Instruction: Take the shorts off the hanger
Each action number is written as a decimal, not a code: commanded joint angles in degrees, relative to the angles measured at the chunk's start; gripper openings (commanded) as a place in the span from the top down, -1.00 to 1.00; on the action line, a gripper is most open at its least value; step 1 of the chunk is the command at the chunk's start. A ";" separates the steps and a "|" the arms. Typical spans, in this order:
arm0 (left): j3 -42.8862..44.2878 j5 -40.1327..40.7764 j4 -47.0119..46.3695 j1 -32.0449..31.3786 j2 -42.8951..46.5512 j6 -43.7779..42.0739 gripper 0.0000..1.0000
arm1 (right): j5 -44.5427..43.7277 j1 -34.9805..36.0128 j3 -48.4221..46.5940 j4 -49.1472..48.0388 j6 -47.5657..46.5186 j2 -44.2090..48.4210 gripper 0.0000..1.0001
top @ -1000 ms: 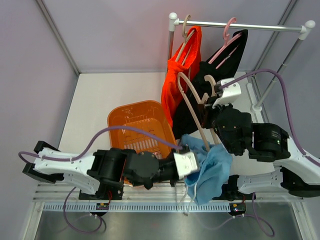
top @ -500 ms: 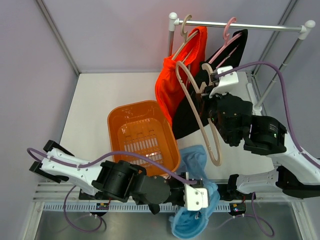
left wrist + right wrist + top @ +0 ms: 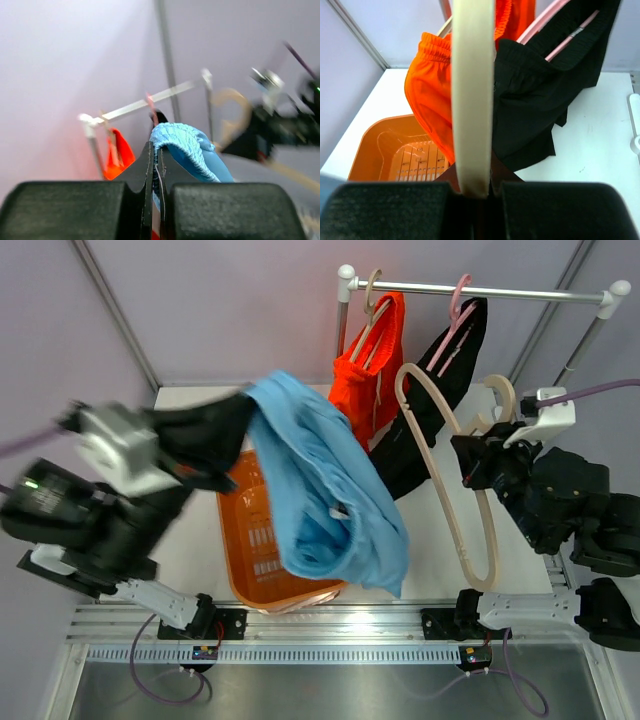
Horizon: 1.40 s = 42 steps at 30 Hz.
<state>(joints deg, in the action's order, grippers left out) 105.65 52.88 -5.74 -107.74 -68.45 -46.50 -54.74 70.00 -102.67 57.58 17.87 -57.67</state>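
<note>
The light blue shorts (image 3: pixel 330 500) hang free of any hanger, held high over the orange basket by my left gripper (image 3: pixel 238 412), which is shut on their edge. In the left wrist view the blue fabric (image 3: pixel 192 150) is pinched in the left gripper (image 3: pixel 156 167). My right gripper (image 3: pixel 482 455) is shut on a bare beige hanger (image 3: pixel 450 480) at the right; that hanger (image 3: pixel 472 90) fills the right wrist view, clamped in the gripper (image 3: pixel 475 187). The orange shorts (image 3: pixel 368 375) and black shorts (image 3: pixel 440 390) hang on hangers on the rail.
The orange plastic basket (image 3: pixel 255 540) stands on the table under the blue shorts and shows in the right wrist view (image 3: pixel 395 150). The clothes rail (image 3: pixel 480 290) with its posts stands at the back right. Grey walls close in the left and back.
My left arm has swung up from the front edge to high at the left, carrying the blue shorts over the basket. My right arm has moved the bare hanger to the right.
</note>
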 commanded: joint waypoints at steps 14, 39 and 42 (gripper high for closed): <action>-16.94 6.43 -23.98 0.43 17.11 -14.60 0.97 | -1.95 -0.48 2.39 5.87 5.25 2.83 1.00; -9.81 -6.04 35.44 35.14 8.41 43.31 0.88 | 8.59 -0.48 -3.94 4.30 3.49 0.28 1.00; -14.40 -10.33 38.25 40.05 10.61 49.55 0.88 | 9.04 -0.39 -6.57 4.03 1.82 -0.42 1.00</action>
<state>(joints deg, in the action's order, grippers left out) 94.61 47.00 29.04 -71.85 -58.85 -6.15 -47.48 69.93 -105.78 64.29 21.67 -57.52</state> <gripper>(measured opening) 0.061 0.072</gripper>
